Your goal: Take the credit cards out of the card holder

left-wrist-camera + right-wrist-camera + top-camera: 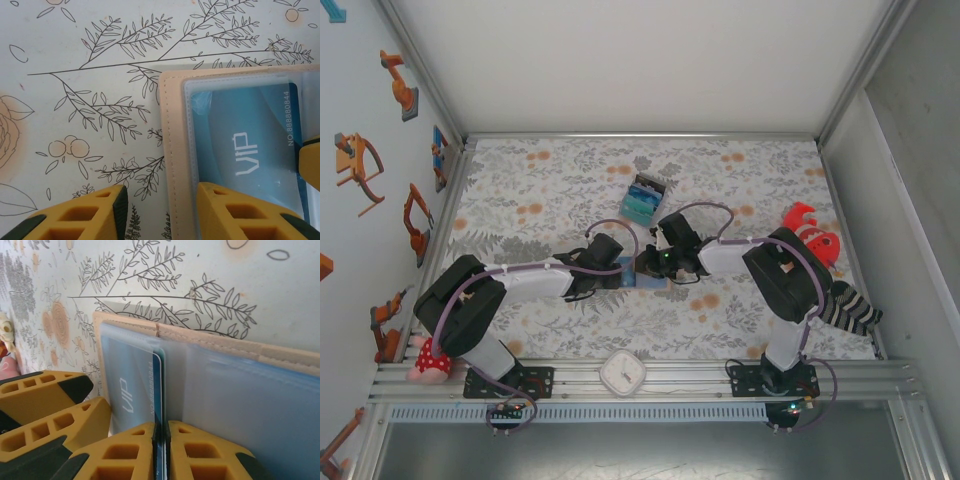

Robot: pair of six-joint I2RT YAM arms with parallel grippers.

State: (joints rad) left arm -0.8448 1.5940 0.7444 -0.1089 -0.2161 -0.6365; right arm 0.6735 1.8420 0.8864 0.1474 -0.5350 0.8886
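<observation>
The tan card holder (646,279) lies open on the floral cloth between both grippers. In the left wrist view its stitched tan edge (172,150) frames a clear sleeve over a blue credit card (250,140) printed "VIP". My left gripper (162,212) is open and straddles that edge, one finger (240,215) on the sleeve, the other on the cloth. My right gripper (161,450) is shut on the edge of the blue credit card (158,385), which stands out of the sleeve beside the holder's fold (225,342). Top view: left gripper (618,272), right gripper (658,268).
A teal-and-black block (643,198) lies behind the holder. A white round clock (622,373) sits on the front rail. A red plush toy (810,235) and a striped sock (850,308) lie at the right, a pink toy (428,362) at the front left.
</observation>
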